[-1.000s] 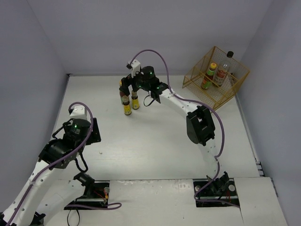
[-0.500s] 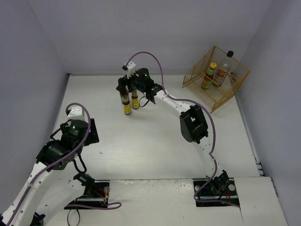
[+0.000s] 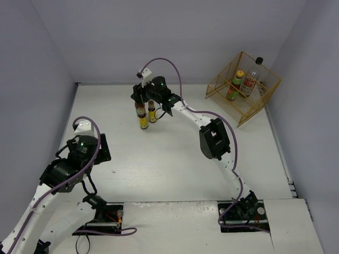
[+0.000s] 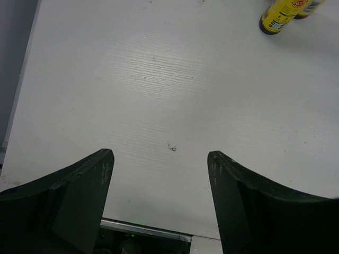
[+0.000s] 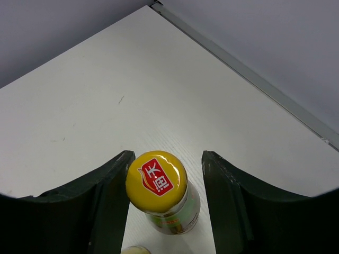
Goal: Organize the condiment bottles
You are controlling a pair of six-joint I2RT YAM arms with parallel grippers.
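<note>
Two short brown condiment bottles with yellow labels stand side by side at the far middle of the table, the left bottle and the right bottle. My right gripper hangs over a third bottle just behind them. In the right wrist view a yellow cap with a red label sits between the jaws of my right gripper. The left finger touches the cap and a small gap shows on the right. A second cap peeks in at the bottom edge. My left gripper stands open over bare table.
A gold wire basket sits at the far right corner. It holds a yellow-capped dark bottle and a taller clear black-capped bottle. Walls close off the table at the back and both sides.
My right gripper has shifted left over the third bottle and its jaws have narrowed around one cap. The left arm has drifted slightly toward the near edge.
</note>
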